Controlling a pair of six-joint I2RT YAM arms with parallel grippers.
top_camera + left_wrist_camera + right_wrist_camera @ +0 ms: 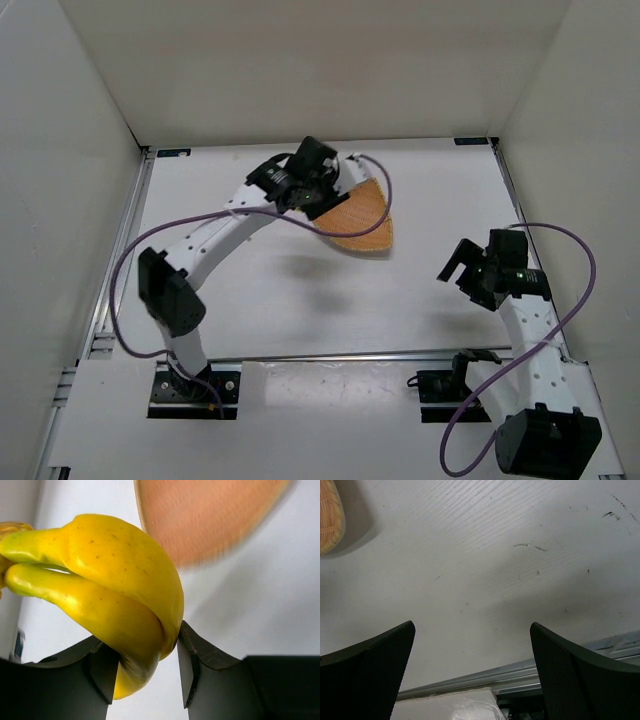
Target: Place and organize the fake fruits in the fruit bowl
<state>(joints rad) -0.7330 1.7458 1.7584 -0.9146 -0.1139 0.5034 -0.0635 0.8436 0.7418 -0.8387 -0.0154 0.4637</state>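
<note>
The fake fruits point(115, 595), a bunch with two curved yellow bananas showing, are clamped at their lower tip between the two black fingers of the left gripper point(146, 662); the jaws are closed against both sides of the bunch. The banana skins are bright yellow with faint brown specks, turning greenish toward the stem end. In the left wrist view the fruit bowl point(200, 520), a tan-orange woven basket, appears blurred just beyond the bunch; the bananas are not inside it. Whether the bunch touches the table point(300, 300) cannot be determined. In the top view the left wrist covers the bowl's far-left rim and hides the bananas beneath it. The bowl rests flat on the white table, and its visible part holds nothing. The right gripper point(472, 630) hangs well apart from the bowl, to the bowl's right and nearer the arm bases, with its jaws spread wide and nothing between them.
</note>
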